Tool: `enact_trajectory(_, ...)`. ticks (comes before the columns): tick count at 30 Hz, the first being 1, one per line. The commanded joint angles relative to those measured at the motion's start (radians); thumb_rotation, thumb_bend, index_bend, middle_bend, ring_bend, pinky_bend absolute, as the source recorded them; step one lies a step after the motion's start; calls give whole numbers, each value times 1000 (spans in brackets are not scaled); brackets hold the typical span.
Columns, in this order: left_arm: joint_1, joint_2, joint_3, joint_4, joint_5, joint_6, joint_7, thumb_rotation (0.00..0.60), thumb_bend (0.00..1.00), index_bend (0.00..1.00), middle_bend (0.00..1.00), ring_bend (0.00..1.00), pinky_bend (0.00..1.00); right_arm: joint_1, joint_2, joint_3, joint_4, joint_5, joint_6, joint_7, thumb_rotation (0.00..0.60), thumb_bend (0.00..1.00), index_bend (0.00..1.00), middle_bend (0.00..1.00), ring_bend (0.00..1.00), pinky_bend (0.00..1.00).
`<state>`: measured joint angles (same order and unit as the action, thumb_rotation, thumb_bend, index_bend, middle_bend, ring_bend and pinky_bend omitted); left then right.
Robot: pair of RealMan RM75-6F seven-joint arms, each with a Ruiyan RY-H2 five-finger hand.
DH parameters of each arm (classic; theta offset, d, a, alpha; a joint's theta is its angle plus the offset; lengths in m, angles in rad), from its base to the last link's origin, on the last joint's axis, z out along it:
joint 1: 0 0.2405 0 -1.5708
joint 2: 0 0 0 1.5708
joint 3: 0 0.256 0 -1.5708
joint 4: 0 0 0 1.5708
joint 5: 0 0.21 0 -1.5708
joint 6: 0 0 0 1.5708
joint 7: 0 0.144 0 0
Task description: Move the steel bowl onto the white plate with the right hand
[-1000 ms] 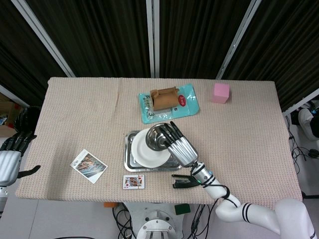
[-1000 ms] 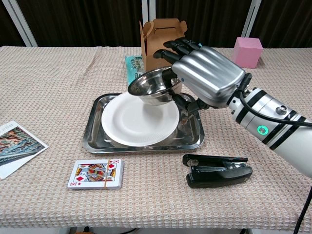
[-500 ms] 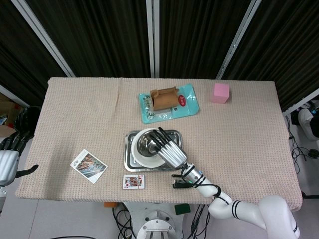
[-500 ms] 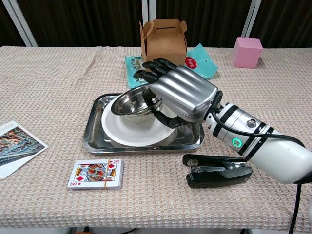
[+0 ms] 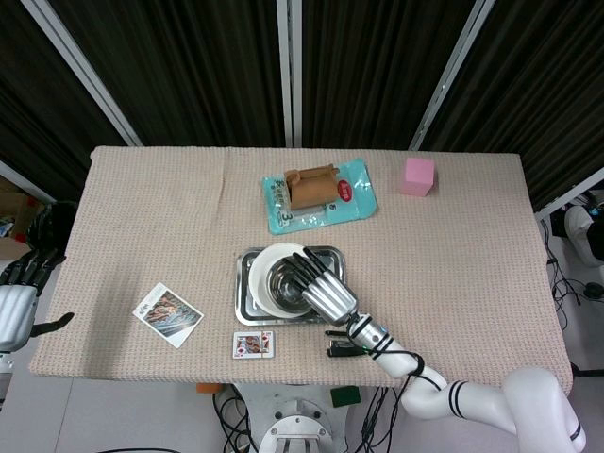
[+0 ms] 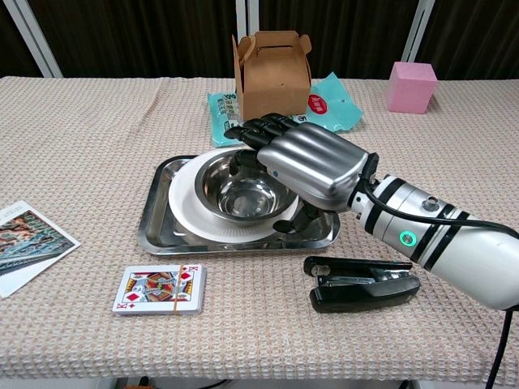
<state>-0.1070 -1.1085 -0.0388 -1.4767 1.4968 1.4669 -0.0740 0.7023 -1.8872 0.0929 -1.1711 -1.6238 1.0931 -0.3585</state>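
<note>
The steel bowl (image 6: 243,193) sits upright on the white plate (image 6: 185,207), which lies in a steel tray (image 6: 158,220). My right hand (image 6: 315,166) reaches in from the right and grips the bowl's right rim, with fingers (image 6: 258,130) hooked over the far edge and the thumb low at the near side. From above, the bowl (image 5: 285,281) and the plate (image 5: 258,272) are partly covered by the right hand (image 5: 327,293). My left hand (image 5: 17,304) hangs off the table's left edge with its fingers apart, holding nothing.
A black stapler (image 6: 362,284) lies just in front of the right forearm. A deck of playing cards (image 6: 160,289) and a photo card (image 6: 28,243) lie front left. Behind the tray stand a brown carton (image 6: 272,69) on a teal packet (image 6: 334,101), and a pink cube (image 6: 412,85).
The right hand carried the tilted bowl down and leftward from above the tray; the bowl now rests level on the plate. The left hand has barely moved.
</note>
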Motion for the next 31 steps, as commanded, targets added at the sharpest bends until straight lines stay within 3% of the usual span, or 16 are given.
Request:
enact_trajectory(1, -1, 1, -1, -3, 0, 0, 4, 599, 0, 184, 131, 62, 159, -14, 35, -2, -53, 20, -2, -29, 600, 122, 228, 0, 0, 0)
enact_trajectory(7, 0, 5, -2, -16, 2, 4, 12, 600, 0, 184, 131, 62, 158, -71, 140, -20, -199, 3, 94, -53, 600, 122, 172, 0, 0, 0)
enact_trajectory(13, -3, 9, -1, -24, 12, 7, 20, 600, 0, 184, 130, 62, 158, -231, 382, -88, -363, -39, 313, -59, 600, 127, 48, 0, 0, 0)
enact_trajectory(17, -3, -4, -6, -15, 28, 29, 22, 600, 0, 184, 126, 62, 158, -350, 523, -97, -350, 39, 421, -46, 600, 127, 0, 0, 0, 0)
enact_trajectory(21, 2, -24, -5, -2, 34, 45, 17, 599, 0, 184, 115, 62, 158, -458, 591, -58, -312, 199, 476, 89, 600, 128, 0, 0, 0, 0)
enact_trajectory(26, 6, -29, -3, -5, 11, 29, 31, 598, 0, 184, 115, 62, 158, -541, 590, -45, -230, 307, 470, 203, 600, 137, 0, 0, 0, 0)
enact_trajectory(31, 8, -24, 0, -5, 12, 27, 32, 600, 0, 184, 115, 62, 158, -580, 576, -63, -186, 297, 460, 265, 600, 137, 0, 0, 0, 0)
